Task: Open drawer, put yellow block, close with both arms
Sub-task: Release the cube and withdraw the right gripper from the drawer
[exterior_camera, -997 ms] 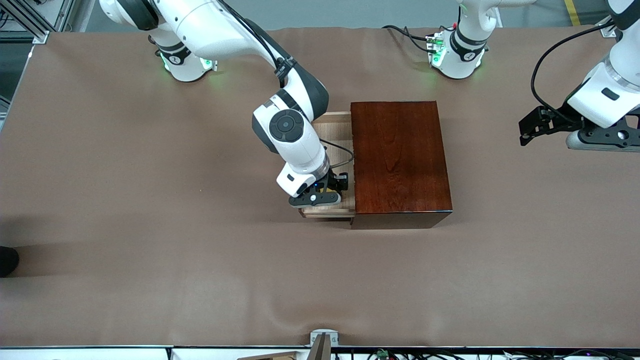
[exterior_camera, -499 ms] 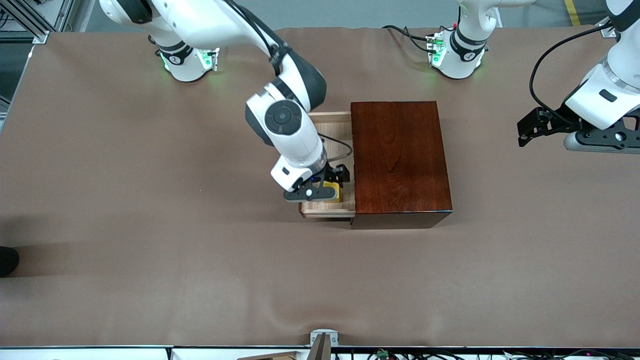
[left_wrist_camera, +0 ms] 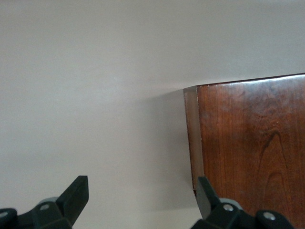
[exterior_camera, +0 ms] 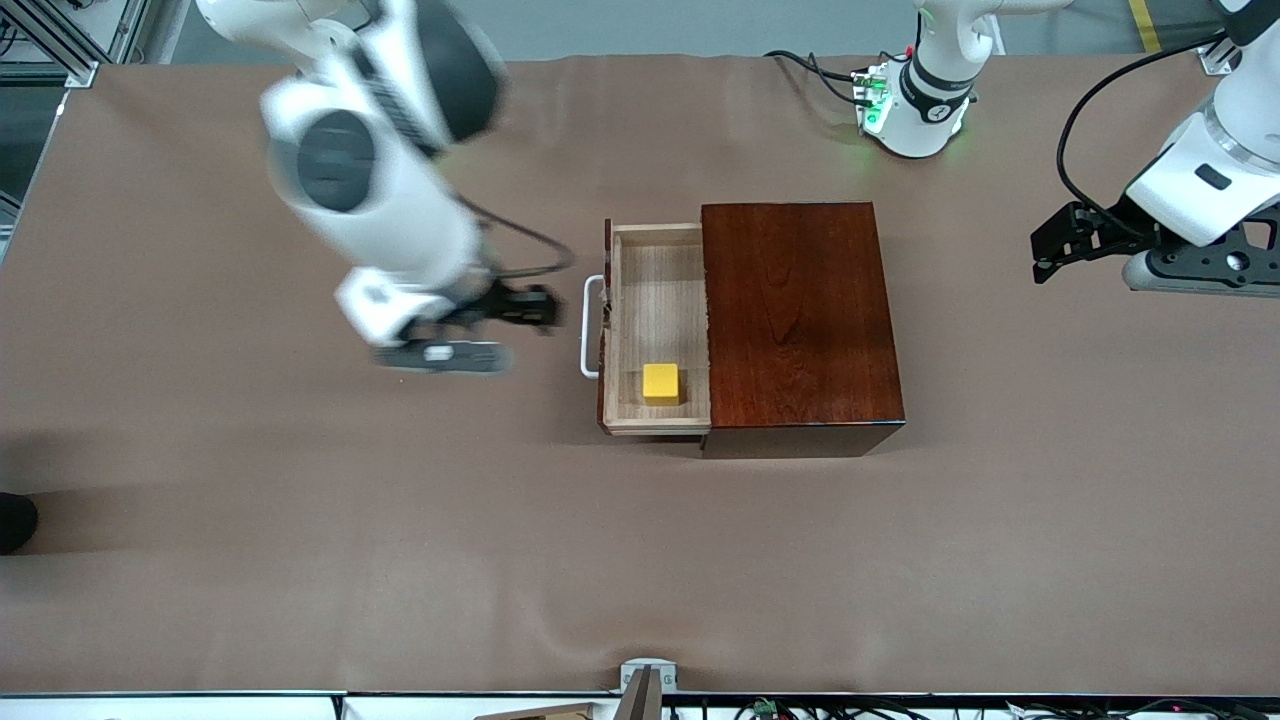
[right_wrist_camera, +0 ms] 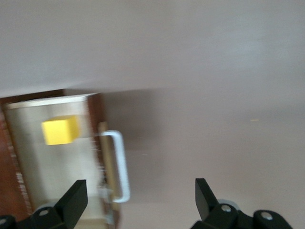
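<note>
Since the yellow block (exterior_camera: pixel 661 383) already lies in the open drawer (exterior_camera: pixel 657 330), in the tray's corner nearest the front camera, the step in hand looks to be the closing, and doing it well means a push that stays square. The drawer sticks out of the mahogany box (exterior_camera: pixel 800 318) toward the right arm's end of the desk, its white handle (exterior_camera: pixel 592 327) leading. A push on the middle of the dark front, just beside the handle, should send the tray in without racking; a push near one corner would likely twist it or slide the whole box along the brown cloth. The left arm might well brace the box's wall at its own end of the desk.

The right gripper (exterior_camera: pixel 478 330) hangs over bare cloth beside the handle, its fingers spread and holding nothing. The left gripper (exterior_camera: pixel 1075 242) hangs over the cloth near the desk's edge at the left arm's end, jaws likewise apart and empty, waiting.

The right wrist view shows block (right_wrist_camera: pixel 60 131) and handle (right_wrist_camera: pixel 118 164) together, with that gripper's own fingertips (right_wrist_camera: pixel 76 196) well short of them. The left wrist view gives what the front view lacks: the box's corner (left_wrist_camera: pixel 193 138) seen close between spread fingertips (left_wrist_camera: pixel 79 192), a fair target for bracing.
</note>
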Available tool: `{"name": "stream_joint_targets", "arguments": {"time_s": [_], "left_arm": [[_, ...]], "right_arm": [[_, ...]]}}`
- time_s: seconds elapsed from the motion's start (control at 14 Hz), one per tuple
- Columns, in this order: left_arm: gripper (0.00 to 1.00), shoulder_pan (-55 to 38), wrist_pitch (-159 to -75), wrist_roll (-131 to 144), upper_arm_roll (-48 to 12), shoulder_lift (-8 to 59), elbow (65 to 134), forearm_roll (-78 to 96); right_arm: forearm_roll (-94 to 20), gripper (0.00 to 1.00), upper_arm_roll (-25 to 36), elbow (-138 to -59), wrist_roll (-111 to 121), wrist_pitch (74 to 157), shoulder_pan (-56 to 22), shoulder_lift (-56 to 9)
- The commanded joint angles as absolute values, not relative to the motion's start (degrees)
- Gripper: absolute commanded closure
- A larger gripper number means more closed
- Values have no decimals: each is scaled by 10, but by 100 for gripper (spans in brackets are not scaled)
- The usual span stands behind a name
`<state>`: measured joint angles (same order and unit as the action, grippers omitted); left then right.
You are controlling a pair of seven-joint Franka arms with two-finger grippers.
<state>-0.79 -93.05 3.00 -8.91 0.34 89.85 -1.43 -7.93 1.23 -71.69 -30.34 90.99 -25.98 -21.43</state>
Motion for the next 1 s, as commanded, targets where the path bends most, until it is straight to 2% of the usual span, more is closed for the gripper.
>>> {"name": "stream_joint_targets", "arguments": {"time_s": [0.0,0.14,0.36,0.57,0.71,0.93], "left_arm": [[0,-21,-918,29,-99,11,878,-17],[0,-24,-918,28,-100,31,875,-12],[0,-13,-918,27,-98,63,874,17],[0,-25,-925,72,-99,94,875,21],[0,-68,-929,157,-107,127,870,17],[0,-127,-931,320,-108,160,846,19]], "right_arm": [[-72,0,4,-744,-197,866,-148,-169],[-69,0,4,-769,-121,862,-72,-143],[-40,0,4,-807,-74,864,-9,-110],[-11,0,4,-857,-62,887,18,-73],[-10,0,4,-896,-24,920,41,-47],[-10,0,3,-913,-18,915,45,-27]]}}
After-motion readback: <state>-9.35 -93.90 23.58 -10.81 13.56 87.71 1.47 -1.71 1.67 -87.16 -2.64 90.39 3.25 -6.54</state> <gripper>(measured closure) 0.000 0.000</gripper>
